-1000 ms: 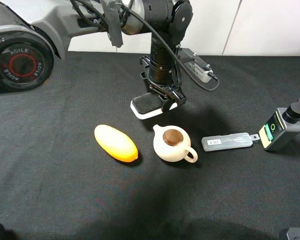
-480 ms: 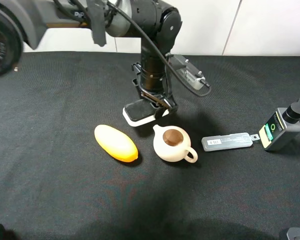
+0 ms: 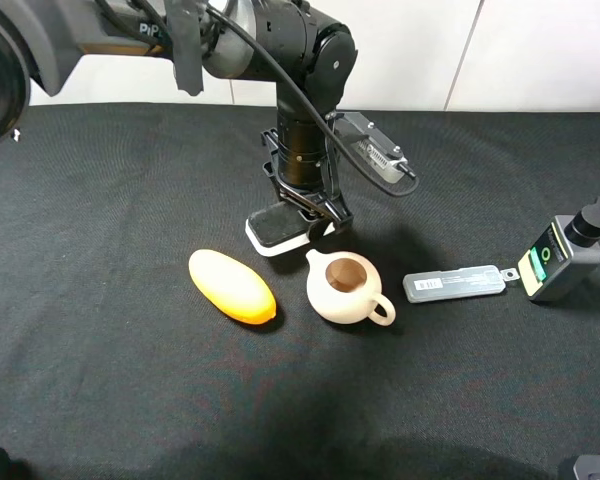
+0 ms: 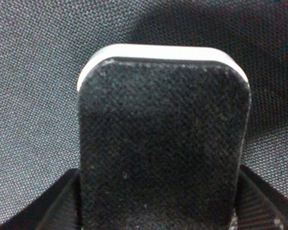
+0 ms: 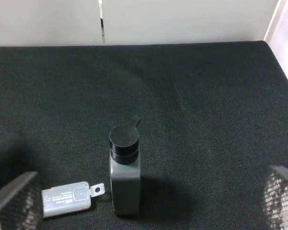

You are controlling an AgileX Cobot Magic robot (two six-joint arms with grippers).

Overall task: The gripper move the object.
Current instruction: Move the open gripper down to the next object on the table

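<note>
- While the left of the black cloth (image 3: 100,380) holds little, the orange oval (image 3: 232,286) lies there, just in front of the object
- The object (image 3: 278,228) sits behind the oval and the cream teapot (image 3: 347,290), near both and touching neither; whether it rests on the cloth or hangs just above it I cannot tell
- It is a flat rounded rectangle with fuzzy black felt on top and a white base showing as a thin rim
- The left gripper (image 3: 315,208) is clamped across the object's narrow width at one end, a finger on each long side
- It will likely handle as light, with a stiff base and a soft, slightly yielding top; the hard white sides look like the best hold, though a grip at one end may let the far end droop
- Further right lie the clear case (image 3: 454,284) and the grey bottle (image 3: 560,258), well apart from the object
- The right gripper (image 5: 149,211) stands wide apart and empty, well in front of the bottle
</note>
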